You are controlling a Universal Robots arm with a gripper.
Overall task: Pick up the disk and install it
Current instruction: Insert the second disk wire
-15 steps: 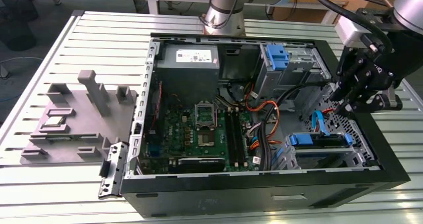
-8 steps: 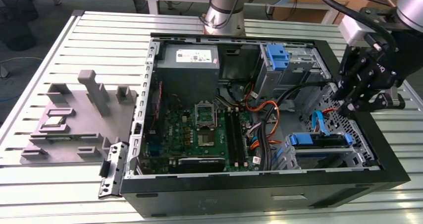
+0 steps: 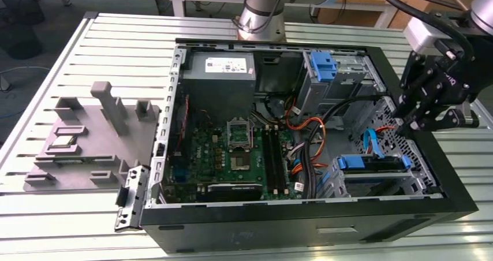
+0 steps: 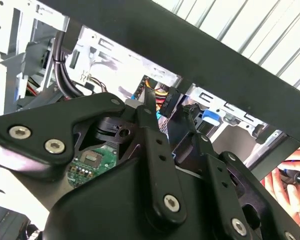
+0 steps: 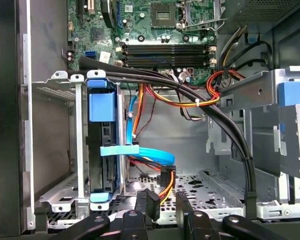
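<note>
An open black computer case (image 3: 308, 215) lies on its side on a slatted metal table (image 3: 115, 41), with its green motherboard (image 3: 231, 151) facing up. The robot arm (image 3: 266, 7) rises behind the case, and its black wrist assembly reaches over the case's edge on the exterior view's right, tilted down toward the interior. The gripper (image 3: 419, 122) hangs just above the perforated drive-bay area, close to the case wall. In the first wrist view its two fingertips (image 5: 142, 200) stand apart with a black cable connector (image 5: 152, 204) between them, carrying orange and yellow wires; whether they pinch it or merely straddle it I cannot tell.

The disk (image 3: 370, 164), with its blue plastic frame, sits in the metal drive cage (image 3: 373, 183) near the front corner of the case, beside the gripper and apart from it. In the first wrist view the disk (image 5: 102, 145) stands edge-on inside that cage, and a light blue flat cable (image 5: 145, 152) curves away from its side. A grey moulded fixture (image 3: 85, 140) rests on the table at the exterior view's left.
</note>
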